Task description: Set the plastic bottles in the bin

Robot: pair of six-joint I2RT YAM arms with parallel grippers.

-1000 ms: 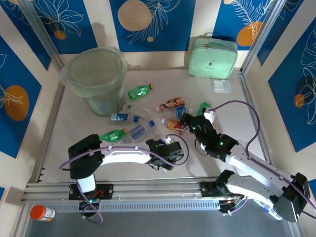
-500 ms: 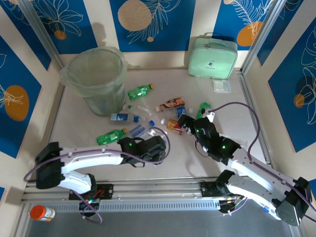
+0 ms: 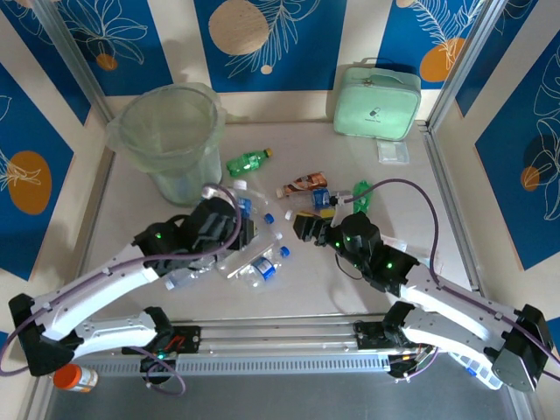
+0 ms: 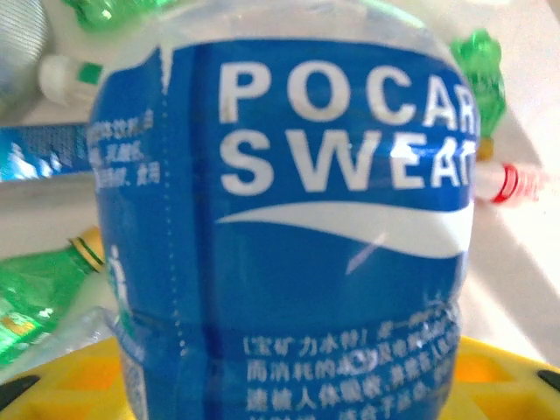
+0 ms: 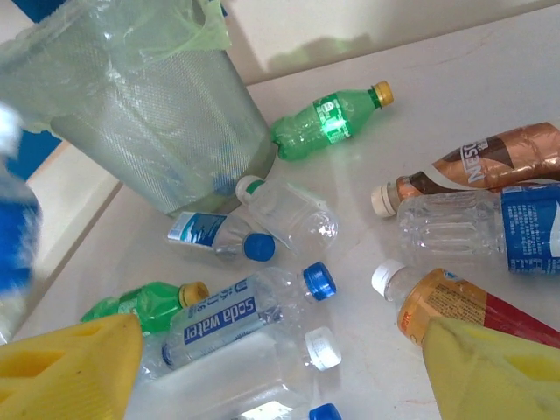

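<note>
The left gripper (image 3: 238, 229) clamps a blue-labelled clear plastic bottle (image 4: 289, 219) — the right gripper (image 5: 280, 372) is spread open.
A clear blue-capped soda-water bottle (image 5: 236, 315) lies on the table beyond its yellow fingers (image 5: 70, 367).

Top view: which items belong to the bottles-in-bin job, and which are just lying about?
Job:
- bin
- Pocari Sweat bottle
- green bottle
- brown-labelled bottle
- Soda Water bottle

Lying about:
- mint-green zippered case
- orange-capped jar
- small clear packet
</note>
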